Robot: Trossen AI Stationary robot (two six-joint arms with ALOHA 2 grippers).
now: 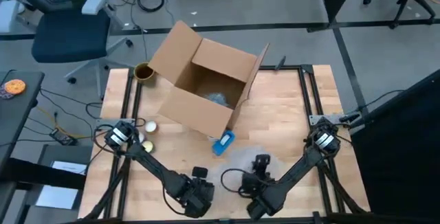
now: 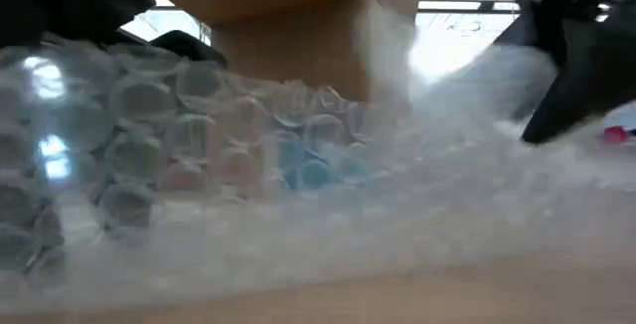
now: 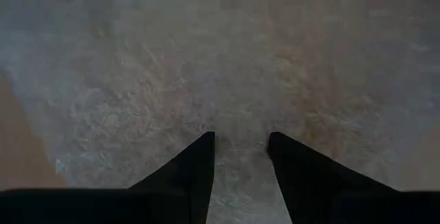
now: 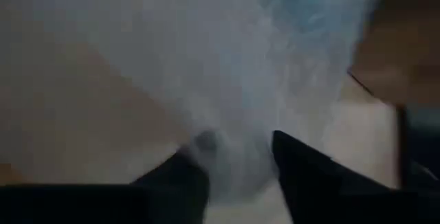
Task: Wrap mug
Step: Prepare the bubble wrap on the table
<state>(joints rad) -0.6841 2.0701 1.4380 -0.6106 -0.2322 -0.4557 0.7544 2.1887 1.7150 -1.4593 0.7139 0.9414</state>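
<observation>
A brown mug [image 1: 143, 71] stands on the table at the far left, beside an open cardboard box [image 1: 206, 86]. A clear sheet of bubble wrap [image 2: 248, 165] lies on the near middle of the table and fills the low view. My left gripper [image 3: 240, 140] is open and points down at the bubble wrap [image 3: 227, 80]. It shows in the high view as my left gripper [image 1: 196, 198] near the front edge. My right gripper [image 4: 239, 148] is open at the wrap's near right part, and shows as my right gripper [image 1: 258, 198] in the high view. My left gripper has its open fingertips close over the sheet's flat surface; whether they touch it I cannot tell. My right gripper has a raised part of the bubble wrap [image 4: 234, 121] between its open fingers, and the wrap lies over one finger [image 4: 196, 157]. The sheet's other parts rest on the table.
A blue object [image 1: 223, 143] lies just in front of the box, at the wrap's far edge. Two small white round things [image 1: 148, 126] sit at the table's left. Something pale lies inside the box [image 1: 218, 99]. Black frame rails run along the table's left and right sides.
</observation>
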